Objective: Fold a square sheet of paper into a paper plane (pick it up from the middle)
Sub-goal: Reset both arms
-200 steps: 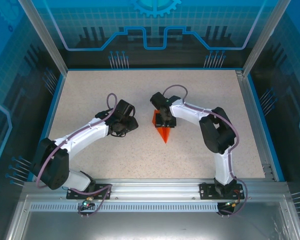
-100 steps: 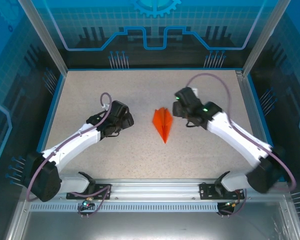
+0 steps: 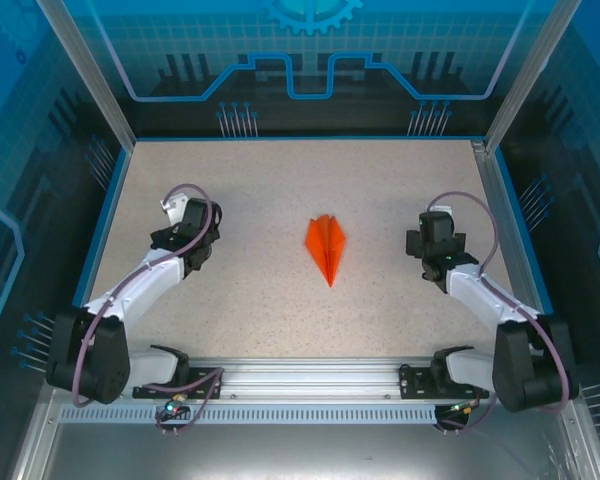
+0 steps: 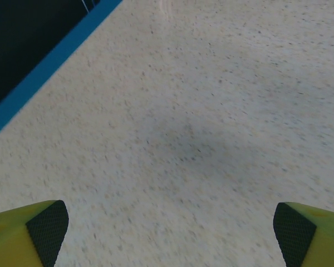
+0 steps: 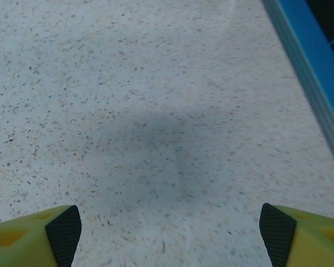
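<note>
The square sheet of paper lies folded as an orange paper plane (image 3: 326, 246) flat in the middle of the table, its point toward the near edge. Nothing touches it. My left gripper (image 3: 183, 222) is well off to the plane's left, and in the left wrist view it (image 4: 170, 229) stands wide open over bare speckled tabletop. My right gripper (image 3: 435, 232) is well off to the plane's right, and in the right wrist view it (image 5: 171, 233) is also wide open with only table between its yellow fingers (image 5: 30, 233).
A blue rim (image 3: 113, 210) borders the speckled table (image 3: 280, 180) on the left, back and right (image 5: 309, 67). An aluminium rail (image 3: 300, 375) with both arm bases runs along the near edge. Frame posts stand at the back corners.
Both arms have drawn back from the plane, the left one leftward and the right one rightward. The right gripper was over the plane and has left it. Both grippers have opened wider.
</note>
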Motion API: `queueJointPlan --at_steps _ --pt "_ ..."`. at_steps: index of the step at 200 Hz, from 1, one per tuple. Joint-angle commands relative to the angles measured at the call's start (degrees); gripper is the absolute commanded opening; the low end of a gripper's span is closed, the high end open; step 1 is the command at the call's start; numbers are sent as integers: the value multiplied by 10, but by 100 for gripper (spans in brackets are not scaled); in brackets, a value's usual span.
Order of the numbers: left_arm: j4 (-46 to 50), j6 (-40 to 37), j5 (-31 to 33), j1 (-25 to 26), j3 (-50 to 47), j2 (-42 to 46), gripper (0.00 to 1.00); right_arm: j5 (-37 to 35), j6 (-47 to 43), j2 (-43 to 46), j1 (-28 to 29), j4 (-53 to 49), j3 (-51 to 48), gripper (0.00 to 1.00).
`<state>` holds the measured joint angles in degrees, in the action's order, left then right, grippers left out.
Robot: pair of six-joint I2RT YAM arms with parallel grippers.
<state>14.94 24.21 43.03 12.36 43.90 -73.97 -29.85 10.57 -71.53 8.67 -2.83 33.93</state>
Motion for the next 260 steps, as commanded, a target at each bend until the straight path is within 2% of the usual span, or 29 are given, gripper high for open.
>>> queueJointPlan --at_steps 1,26,47,59,71,78,93,111,124,128,131,141,150,158,260 --pt "-130 -101 23 -14 -42 -21 99 54 -56 -43 -8 167 -19 87" --pt "-219 -133 -28 -35 -70 -60 99 106 -89 -74 -8 249 -31 86" --pt "-355 -163 -66 -40 -111 -80 99 142 -107 -84 -15 378 -71 87" --pt "-415 -191 -82 -42 -125 -88 99 178 -112 -100 -22 392 -72 86" --pt "-489 -219 -105 -47 -145 -97 99 213 -129 -123 -23 455 -96 85" --pt "-494 -219 -150 -59 -150 -101 99 218 -126 -125 -25 477 -111 87" --pt "-535 -224 -175 -66 -164 -115 99 238 -134 -139 -26 527 -130 88" --pt "-551 -220 -228 -80 -183 -105 99 232 -128 -143 -28 493 -111 89" --pt "-609 -217 -261 -93 -211 -118 99 243 -121 -145 -38 473 -100 90" --pt "-649 -221 -259 -95 -222 -136 99 241 -118 -145 -38 468 -98 98" --pt "-672 -225 -260 -95 -226 -142 99 242 -117 -146 -40 467 -97 99" --pt "-602 -213 -266 -97 -208 -123 99 243 -113 -146 -43 465 -96 99" --pt "-638 -215 -266 -100 -217 -132 99 241 -112 -146 -43 464 -95 99" --pt "-611 -211 -267 -101 -211 -126 99 239 -108 -146 -45 464 -95 99" --pt "-620 -217 -266 -97 -212 -128 99 237 -110 -145 -44 465 -96 99"
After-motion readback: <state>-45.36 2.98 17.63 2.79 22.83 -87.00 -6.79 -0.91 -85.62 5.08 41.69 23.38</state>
